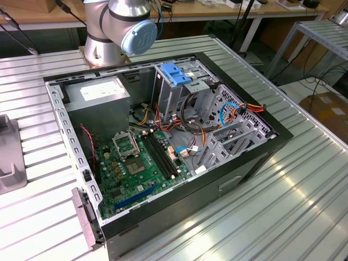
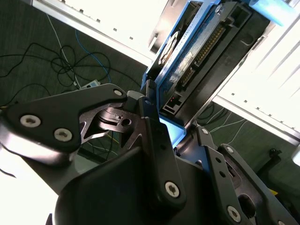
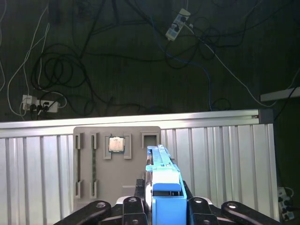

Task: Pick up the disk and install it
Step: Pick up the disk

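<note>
Silver arm joint (image 1: 103, 32), pale-blue cap (image 1: 140, 35); black hand (image 2: 171, 112), silver screws (image 2: 31, 121).

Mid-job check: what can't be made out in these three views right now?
- Second wrist view: the end effector's own links hide where it grips the disk; the disk's far end runs off the top edge.
- First wrist view: the blue rail covers the disk's metal body.
- Exterior view: the arm is cut off by the top edge; cables screen the drive cage's slots.
</note>
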Motion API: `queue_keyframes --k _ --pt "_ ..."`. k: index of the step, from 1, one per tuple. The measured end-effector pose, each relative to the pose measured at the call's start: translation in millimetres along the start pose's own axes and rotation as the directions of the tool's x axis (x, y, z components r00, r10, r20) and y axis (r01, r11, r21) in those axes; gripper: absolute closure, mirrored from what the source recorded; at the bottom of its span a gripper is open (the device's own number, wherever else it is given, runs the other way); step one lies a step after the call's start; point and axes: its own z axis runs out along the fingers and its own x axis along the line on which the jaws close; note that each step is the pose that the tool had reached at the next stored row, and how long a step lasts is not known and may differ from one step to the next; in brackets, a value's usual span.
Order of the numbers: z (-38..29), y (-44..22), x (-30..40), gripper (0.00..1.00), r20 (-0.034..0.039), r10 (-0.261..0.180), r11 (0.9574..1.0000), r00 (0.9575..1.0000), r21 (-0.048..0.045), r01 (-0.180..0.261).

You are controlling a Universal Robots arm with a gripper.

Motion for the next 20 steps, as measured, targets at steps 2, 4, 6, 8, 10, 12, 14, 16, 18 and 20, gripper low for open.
queue_keyframes --k 2,4,6,8,10,12,14,16,18,20 --pt "-0.7 0.0 -0.1 0.63 0.0 0.0 1.0 1.0 0.0 0.0" --pt "-2.3 0.1 -0.2 0.63 0.0 0.0 1.0 1.0 0.0 0.0" --pt "-4.0 0.2 -0.3 0.63 0.0 0.0 1.0 1.0 0.0 0.0" --pt "-5.8 0.3 -0.4 0.63 0.0 0.0 1.0 1.0 0.0 0.0" --pt "-7.4 0.4 -0.5 0.63 0.0 0.0 1.0 1.0 0.0 0.0" --pt "-9.7 0.5 -0.7 0.63 0.0 0.0 1.0 1.0 0.0001 0.0" --pt "-11.6 0.6 -0.8 0.63 0.0 0.0 1.0 1.0 0.0 0.0" --pt "-14.2 0.7 -1.0 0.63 0.0 0.0 1.0 1.0 0.0 0.0" --pt "-17.0 0.8 -1.1 0.63 0.0 0.0 1.0 1.0 0.0 0.0" --pt "-19.2 0.9 -1.3 0.63 0.0 0.0 1.0 1.0 0.0 0.0"
